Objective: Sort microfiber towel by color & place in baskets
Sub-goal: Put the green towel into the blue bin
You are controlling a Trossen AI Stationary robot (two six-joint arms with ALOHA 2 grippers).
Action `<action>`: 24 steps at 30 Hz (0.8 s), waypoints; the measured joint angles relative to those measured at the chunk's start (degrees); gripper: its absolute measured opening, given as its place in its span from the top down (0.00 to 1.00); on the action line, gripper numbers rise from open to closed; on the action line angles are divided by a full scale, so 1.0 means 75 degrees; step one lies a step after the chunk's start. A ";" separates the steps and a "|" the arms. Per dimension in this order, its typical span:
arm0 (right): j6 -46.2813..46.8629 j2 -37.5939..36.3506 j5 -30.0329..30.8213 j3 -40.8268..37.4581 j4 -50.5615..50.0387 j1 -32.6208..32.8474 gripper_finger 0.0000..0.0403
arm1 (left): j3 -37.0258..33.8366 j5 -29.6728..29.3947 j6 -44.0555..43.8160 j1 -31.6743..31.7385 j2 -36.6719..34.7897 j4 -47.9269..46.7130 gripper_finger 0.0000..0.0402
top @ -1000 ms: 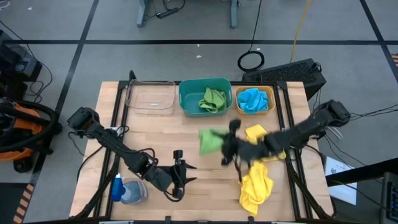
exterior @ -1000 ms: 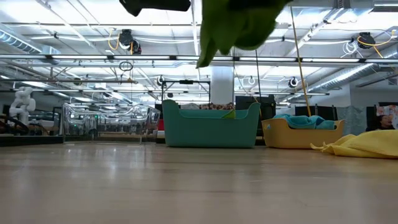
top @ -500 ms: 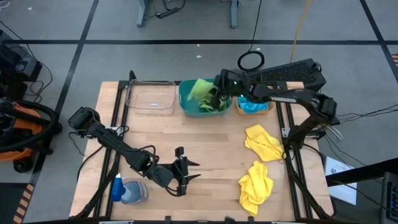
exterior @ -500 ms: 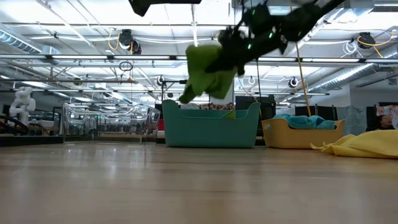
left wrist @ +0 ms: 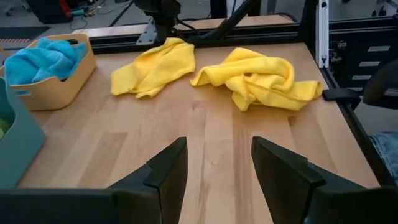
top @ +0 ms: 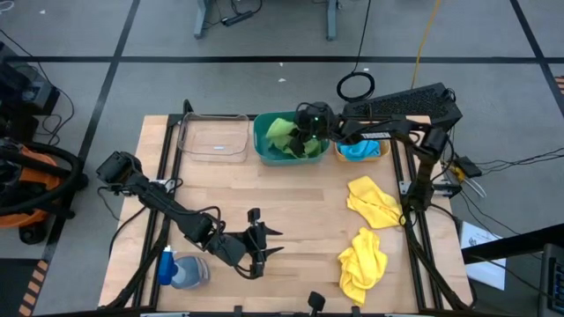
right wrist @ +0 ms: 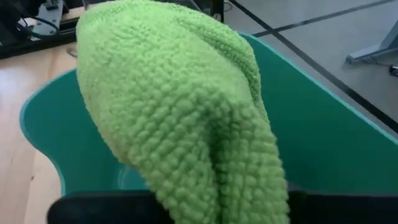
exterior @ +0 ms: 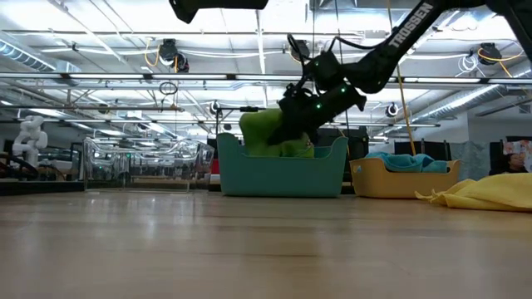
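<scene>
The green towel (top: 280, 132) is pinched by the right gripper (top: 304, 134) over the teal basket (top: 264, 150) at upper centre; it should be lowered well inside before being released; the left gripper (top: 258, 249) is spread, lower left.

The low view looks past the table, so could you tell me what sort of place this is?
Probably a robotics lab or workshop: bare ceiling trusses with strip lights, a white humanoid robot in the background, and a wooden workbench.
</scene>
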 joint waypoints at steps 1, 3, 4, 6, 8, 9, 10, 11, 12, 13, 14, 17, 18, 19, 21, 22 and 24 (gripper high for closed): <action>0.0000 0.0020 0.0013 0.0002 -0.0010 0.0002 0.96 | 0.0000 0.0000 0.0000 0.0000 0.0000 0.0000 0.54; 0.0000 0.0080 0.0029 0.0001 -0.0048 0.0002 0.96 | 0.0000 0.0000 -0.0004 0.0000 0.0000 0.0003 0.54; 0.0000 0.0114 0.0029 0.0002 -0.0104 0.0002 0.96 | 0.0000 0.0000 -0.0009 0.0000 0.0000 0.0003 0.54; 0.0001 0.0206 0.0036 0.0001 -0.0227 0.0031 0.95 | 0.0001 0.0000 -0.0019 0.0000 0.0000 0.0003 0.54; 0.0003 0.0311 0.0137 0.0001 -0.0390 0.0065 0.93 | 0.0000 0.0000 -0.0020 0.0000 0.0000 0.0003 0.54; 0.0012 0.0371 0.0266 0.0001 -0.0436 0.0099 0.91 | 0.0000 0.0000 -0.0020 0.0000 0.0000 0.0003 0.54; 0.0020 0.0414 0.0430 0.0001 -0.0512 0.0135 0.89 | 0.0002 0.0000 -0.0017 0.0000 0.0000 0.0003 0.54; 0.0017 0.0445 0.0580 0.0001 -0.0584 0.0164 0.87 | 0.0000 0.0000 -0.0017 0.0000 0.0000 0.0003 0.54; -0.0004 0.0459 0.0688 0.0001 -0.0623 0.0199 0.84 | 0.0000 0.0000 -0.0017 0.0000 0.0000 0.0003 0.54; -0.0034 0.0465 0.0802 0.0001 -0.0644 0.0226 0.81 | 0.0000 0.0002 -0.0017 0.0000 0.0000 0.0003 0.54; -0.0037 0.0465 0.0868 0.0001 -0.0665 0.0256 0.78 | 0.0000 0.0000 -0.0017 0.0000 0.0000 0.0003 0.54; -0.0026 0.0461 0.1036 0.0001 -0.0756 0.0306 0.68 | 0.0000 0.0002 -0.0017 0.0000 0.0000 0.0003 0.54; -0.0027 0.0439 0.1035 0.0001 -0.0839 0.0306 0.64 | 0.0000 0.0002 -0.0017 0.0000 0.0000 0.0005 0.54; -0.0029 0.0416 0.1037 0.0001 -0.0916 0.0308 0.61 | 0.0000 0.0001 -0.0016 0.0000 0.0000 0.0003 0.54; -0.0013 0.0338 0.1037 0.0049 -0.1265 0.0306 0.55 | 0.0000 0.0002 -0.0015 0.0000 0.0000 0.0003 0.54; -0.0023 0.0289 0.1047 0.0120 -0.1600 0.0305 0.52 | 0.0001 0.0001 -0.0015 0.0000 0.0000 0.0003 0.54; -0.0148 0.0174 0.1082 0.0299 -0.2208 0.0332 0.47 | 0.0000 0.0000 0.0009 0.0000 0.0000 0.0006 0.54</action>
